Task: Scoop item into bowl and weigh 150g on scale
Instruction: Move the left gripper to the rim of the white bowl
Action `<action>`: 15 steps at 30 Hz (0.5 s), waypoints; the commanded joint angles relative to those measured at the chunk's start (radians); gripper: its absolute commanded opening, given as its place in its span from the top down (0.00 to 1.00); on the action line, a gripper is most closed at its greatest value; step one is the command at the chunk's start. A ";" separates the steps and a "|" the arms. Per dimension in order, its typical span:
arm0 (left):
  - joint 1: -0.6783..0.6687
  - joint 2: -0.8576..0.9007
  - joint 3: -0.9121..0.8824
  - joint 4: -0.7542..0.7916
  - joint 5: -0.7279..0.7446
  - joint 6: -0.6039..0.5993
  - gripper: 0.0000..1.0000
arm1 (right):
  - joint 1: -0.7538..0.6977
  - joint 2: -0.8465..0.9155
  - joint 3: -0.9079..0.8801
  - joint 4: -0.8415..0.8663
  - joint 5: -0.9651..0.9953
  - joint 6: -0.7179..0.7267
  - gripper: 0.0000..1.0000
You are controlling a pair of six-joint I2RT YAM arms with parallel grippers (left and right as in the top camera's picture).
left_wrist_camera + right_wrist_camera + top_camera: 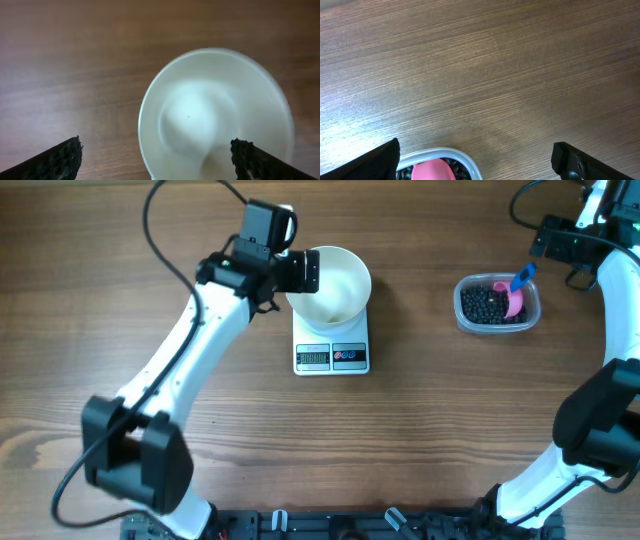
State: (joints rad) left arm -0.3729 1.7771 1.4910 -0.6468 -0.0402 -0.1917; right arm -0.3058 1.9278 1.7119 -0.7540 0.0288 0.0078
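scale (pixel 332 356): lowest of the task stuff in the overhead frame, about at the centre. White, with the display and buttons along its lower edge; digits are way too small to read.
bowl (pixel 340 288): plain white, parked right on the scale and covering its upper half. Inside looks plain white from both views.
left gripper (pixel 308 272): at the bowl's left rim, jaws spread wide, pinching nothing. In the wrist view 1 of its fingers (pixel 256 161) hangs over the bowl and the other sits out over bare wood. Can't tell if either touches the rim.
tub (pixel 464 318): clear plastic, right side of the frame, well apart from the scale.
beans (pixel 482 304): tiny black ones, all in the tub.
scoop (pixel 513 300): pink with a blue handle, lying in the tub on the beans, handle poking toward the upper right.
right gripper (pixel 543 240): upper right, just past the tub, jaws spread, holding nothing. Its wrist view catches the tub rim and scoop at the bottom edge between the 2 fingers.
table (pixel 420 440): brown wood grain under everything.
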 commanded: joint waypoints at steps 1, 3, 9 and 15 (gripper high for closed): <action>-0.002 0.088 0.013 -0.005 0.040 -0.031 0.00 | 0.000 -0.021 0.015 0.002 0.016 0.019 0.00; -0.002 0.104 0.013 -0.024 0.077 -0.031 0.01 | 0.000 -0.021 0.015 0.002 0.016 0.019 0.00; -0.003 0.120 0.013 -0.095 0.077 -0.030 0.24 | 0.000 -0.021 0.015 0.002 0.016 0.019 0.00; -0.008 0.145 0.013 -0.071 0.075 -0.031 0.36 | 0.000 -0.021 0.015 0.002 0.016 0.019 0.00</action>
State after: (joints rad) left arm -0.3748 1.8839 1.4914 -0.7307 0.0277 -0.2226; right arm -0.3058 1.9278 1.7123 -0.7540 0.0311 0.0078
